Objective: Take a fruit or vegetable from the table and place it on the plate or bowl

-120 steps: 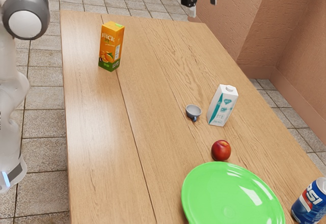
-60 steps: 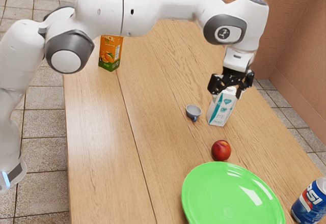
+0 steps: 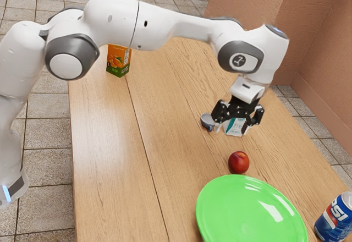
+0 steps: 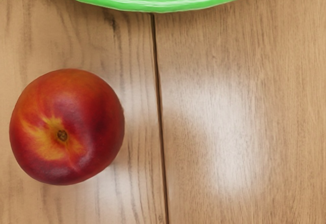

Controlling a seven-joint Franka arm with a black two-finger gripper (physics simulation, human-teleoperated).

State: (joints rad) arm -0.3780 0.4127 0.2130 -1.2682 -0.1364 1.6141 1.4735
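The pincer [image 3: 236, 122] hangs above the bench [image 3: 137, 143] with its fingers spread and nothing between them, close in front of the white carton [image 3: 237, 126] and beside the small grey cup [image 3: 207, 122]. The fruit to take, a red nectarine [image 3: 238, 162] (or a peach, hard to say which), sits on the bare wood just beside the rim of the green plate [image 3: 202, 209], not touching it. In the wrist view the nectarine [image 4: 66, 126] lies well off to one side, so the hand does not look centred over it yet. The approach probably wants a sideways shift toward the plate [image 4: 153, 2] first, then a straight descent with the fingers kept wide. Closing around its widest girth should stop the round skin from squirting out. The carton is a likely thing to clip while moving off.
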